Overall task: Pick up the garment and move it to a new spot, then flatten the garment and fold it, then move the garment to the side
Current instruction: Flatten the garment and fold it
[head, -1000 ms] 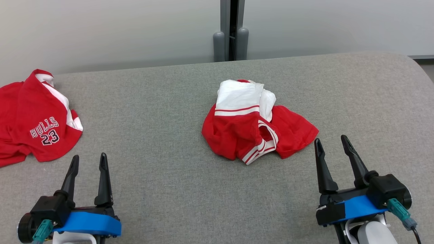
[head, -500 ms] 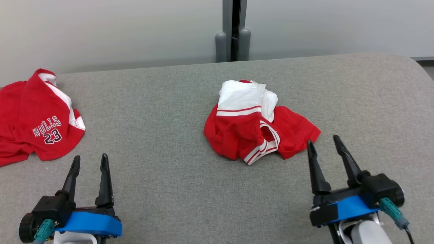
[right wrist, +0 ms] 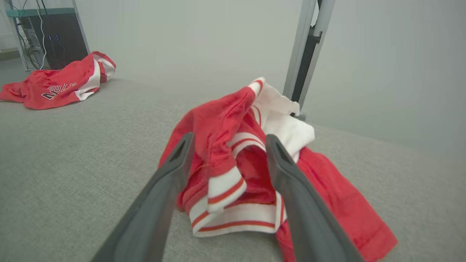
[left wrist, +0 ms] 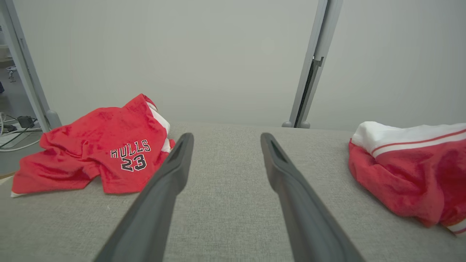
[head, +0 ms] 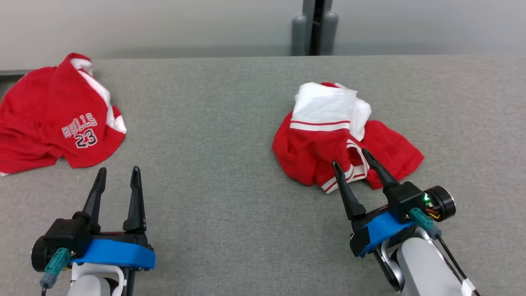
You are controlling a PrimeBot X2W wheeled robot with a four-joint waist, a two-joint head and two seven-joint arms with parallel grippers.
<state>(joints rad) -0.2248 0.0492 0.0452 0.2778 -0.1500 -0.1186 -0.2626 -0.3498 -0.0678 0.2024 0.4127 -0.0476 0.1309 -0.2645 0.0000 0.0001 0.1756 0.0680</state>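
**Red, white and grey**

The garment is red with a white panel, and its hems are white with thin red stripes. The jersey is red too, white down one side, lettered "BULLS 23" in dark and white. The table is flecked grey cloth. My left gripper and right gripper have dark fingers on blue bands.

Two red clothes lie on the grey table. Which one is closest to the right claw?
The crumpled red-and-white garment in the middle: the open right gripper is at its striped hem. The BULLS 23 garment lies far left.
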